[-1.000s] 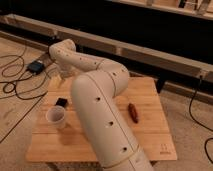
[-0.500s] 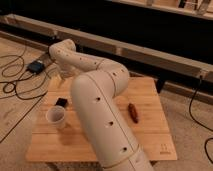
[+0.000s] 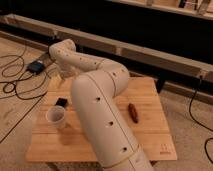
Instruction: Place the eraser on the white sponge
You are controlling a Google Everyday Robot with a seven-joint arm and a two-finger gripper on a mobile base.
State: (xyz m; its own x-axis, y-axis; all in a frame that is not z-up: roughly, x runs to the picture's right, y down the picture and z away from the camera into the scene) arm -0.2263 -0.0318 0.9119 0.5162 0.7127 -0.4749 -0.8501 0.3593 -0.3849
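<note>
The eraser [image 3: 61, 102] lies flat on the wooden desk [image 3: 150, 137] near its left side, just behind a white paper cup [image 3: 56, 116] and apart from it. The white arm [image 3: 100, 115] bends across the desk, and its claw [image 3: 63, 76] hangs at the far left corner – whether it is open or holds anything, I cannot tell. A reddish-brown elongated object [image 3: 133, 112] lies to the right of the arm.

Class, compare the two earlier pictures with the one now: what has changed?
Nothing visibly changed. The gripper hangs over the far left corner of the wooden table as before; the eraser, white paper cup and reddish-brown object sit where they were.
</note>
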